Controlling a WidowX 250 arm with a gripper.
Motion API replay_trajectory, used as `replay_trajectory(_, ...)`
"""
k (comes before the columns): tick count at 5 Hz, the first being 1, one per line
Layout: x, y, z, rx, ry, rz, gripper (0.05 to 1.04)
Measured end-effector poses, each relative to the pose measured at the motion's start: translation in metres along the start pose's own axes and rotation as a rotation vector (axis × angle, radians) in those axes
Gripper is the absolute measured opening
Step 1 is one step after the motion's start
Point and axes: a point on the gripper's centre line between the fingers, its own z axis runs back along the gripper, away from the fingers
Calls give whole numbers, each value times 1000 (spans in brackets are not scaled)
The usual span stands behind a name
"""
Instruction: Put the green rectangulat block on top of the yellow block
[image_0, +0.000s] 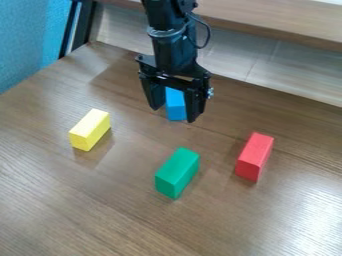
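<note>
The black gripper (174, 114) hung over the far part of the wooden table (100, 210), its two fingers spread apart and released. The blue block (176, 104) showed between them and, partly hidden as it was, seemed to stand on the table behind them. The green block (178, 172) rested on the table nearer the camera, between the yellow block (90, 130) and the red block (254, 156), apart from both.

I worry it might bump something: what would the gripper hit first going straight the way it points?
Probably the tabletop near the blue block, though the height of the gripper is unclear.
</note>
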Motion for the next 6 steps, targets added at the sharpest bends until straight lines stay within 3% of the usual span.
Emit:
replay_trajectory(2, -14, -7, -28, 1, 89, 7, 999)
replay_trajectory(4, -28, -24, -42, -5, 105, -37, 999)
replay_trajectory(6, -38, -32, -52, 21, 112, -53, 999)
